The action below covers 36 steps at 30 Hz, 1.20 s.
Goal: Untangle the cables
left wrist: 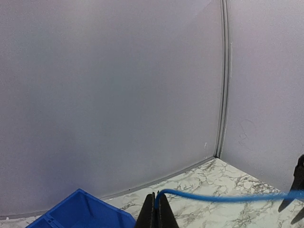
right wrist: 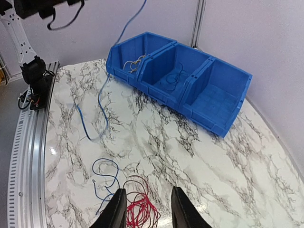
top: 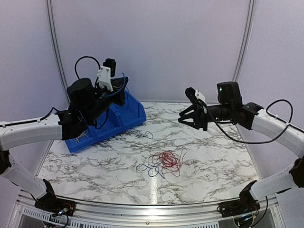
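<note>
Cables (top: 161,162) like these are proving hair-thin, limp and almost weightless. We are judging that they will slide and snag on one another rather than hold a shape, and that a hard pull would only tighten a knot. We are taking hold best at a free end or an outer loop, one colour at a time.

Most of the tangle is lying in the middle of the desk (top: 218,156), nearer the front edge. The left jaws are pinched shut on a blue wire (left wrist: 213,197), held high above the blue bin (right wrist: 209,118), and the wire is hanging down to the marble. The right jaws are standing parted with nothing between them, hovering over the red coil (top: 168,159).

We are counting one red coil, one lifted blue wire and one further blue loop (right wrist: 107,166) lying beside the red. The lifted wire's tail is hanging near the bin. The bin has three compartments, with whitish-yellow wires (right wrist: 133,62) in one end compartment and a dark wire (right wrist: 175,78) in the middle one.
</note>
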Each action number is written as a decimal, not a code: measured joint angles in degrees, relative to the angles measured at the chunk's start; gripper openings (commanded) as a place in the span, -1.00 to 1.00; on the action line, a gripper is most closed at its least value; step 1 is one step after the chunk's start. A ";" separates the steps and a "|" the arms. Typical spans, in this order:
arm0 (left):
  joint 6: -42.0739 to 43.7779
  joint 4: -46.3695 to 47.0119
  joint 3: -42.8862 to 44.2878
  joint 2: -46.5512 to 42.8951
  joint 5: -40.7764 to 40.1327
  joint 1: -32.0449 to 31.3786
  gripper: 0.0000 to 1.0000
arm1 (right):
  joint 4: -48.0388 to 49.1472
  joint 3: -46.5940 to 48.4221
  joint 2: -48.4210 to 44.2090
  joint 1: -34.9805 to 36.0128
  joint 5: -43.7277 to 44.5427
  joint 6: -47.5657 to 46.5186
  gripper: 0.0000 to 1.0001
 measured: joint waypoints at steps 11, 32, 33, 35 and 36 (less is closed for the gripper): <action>3.23 -16.46 3.04 -3.80 -0.33 12.68 -1.00 | 6.27 -11.52 3.15 -0.28 2.16 -3.19 -0.35; 10.88 -27.17 20.06 21.05 3.39 29.86 -1.00 | 7.89 -11.52 4.15 -0.42 4.79 -8.33 -0.35; 11.08 -27.47 21.18 22.38 3.37 30.14 -1.00 | 7.87 -11.52 4.35 -0.42 4.79 -8.44 -0.35; 11.34 -27.74 22.84 24.65 3.23 30.40 -1.00 | 7.80 -11.52 4.74 -0.44 4.79 -8.63 -0.35; 11.41 -27.87 23.37 25.59 3.06 30.42 -1.00 | 7.72 -11.52 4.87 -0.46 4.79 -8.68 -0.35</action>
